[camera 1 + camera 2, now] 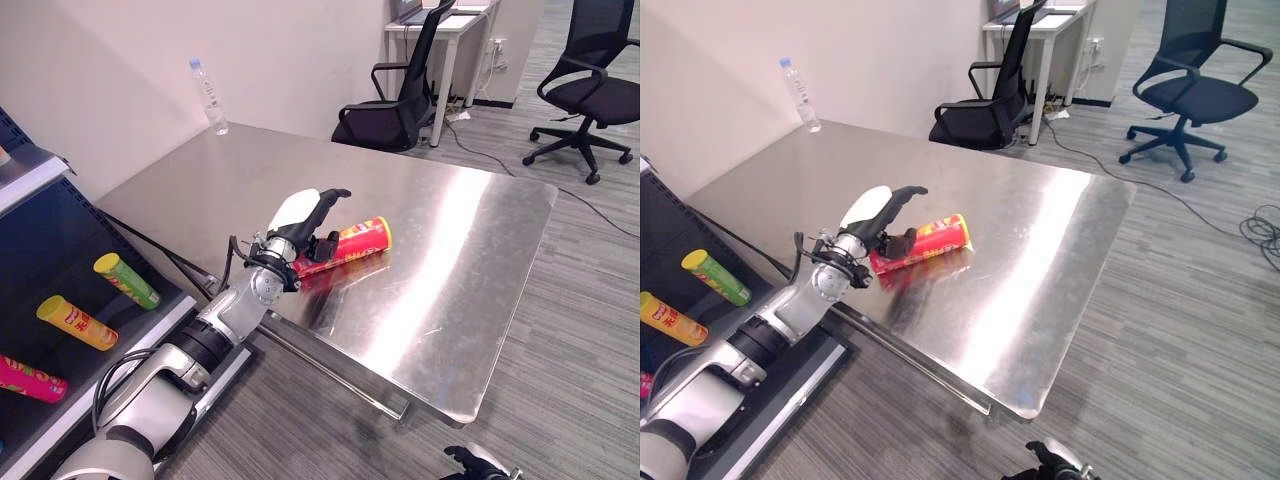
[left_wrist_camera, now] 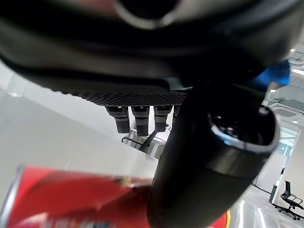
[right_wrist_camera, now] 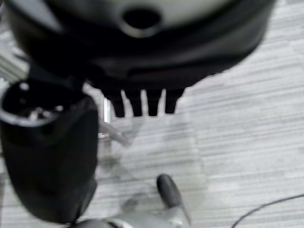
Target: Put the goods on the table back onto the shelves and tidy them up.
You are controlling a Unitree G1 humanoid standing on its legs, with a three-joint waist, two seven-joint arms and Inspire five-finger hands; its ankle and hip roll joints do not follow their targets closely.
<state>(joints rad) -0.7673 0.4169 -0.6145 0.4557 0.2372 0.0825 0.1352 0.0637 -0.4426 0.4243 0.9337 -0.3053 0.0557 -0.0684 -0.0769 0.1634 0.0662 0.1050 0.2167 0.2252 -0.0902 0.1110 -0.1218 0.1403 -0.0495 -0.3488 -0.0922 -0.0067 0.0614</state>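
The left wrist view looks along the left robot hand (image 1: 305, 222) from very close: the red can (image 2: 71, 197) lies right under the palm, its rounded side filling the near edge, with the straight fingers (image 2: 137, 118) reaching past it and the thumb (image 2: 209, 166) hanging down beside it. The head views give what that close look cannot — the whole can (image 1: 345, 246) lying on its side on the worktop (image 1: 470, 260), yellow cap pointing right, the left robot hand spread above its left end with fingers extended, not curled round it. Whether the palm touches the can I cannot tell.

The can is a slim tube, glossy red with printed pictures and a yellow end; its red reflection shows on the metal beneath it.

The right wrist view looks down on striped grey carpet (image 3: 247, 118), and the right robot hand (image 3: 142, 102) there shows straight, relaxed fingers holding nothing; in the left eye view it sits at the near right edge (image 1: 475, 462).

The worktop is brushed stainless steel, rectangular and shiny. A clear plastic bottle (image 1: 209, 96) stands upright at its far left edge by the wall. On the dark shelf (image 1: 40, 260) to the left stand three more tubes — a green can (image 1: 126, 280), a yellow can (image 1: 77, 322) and a pink can (image 1: 30, 380).
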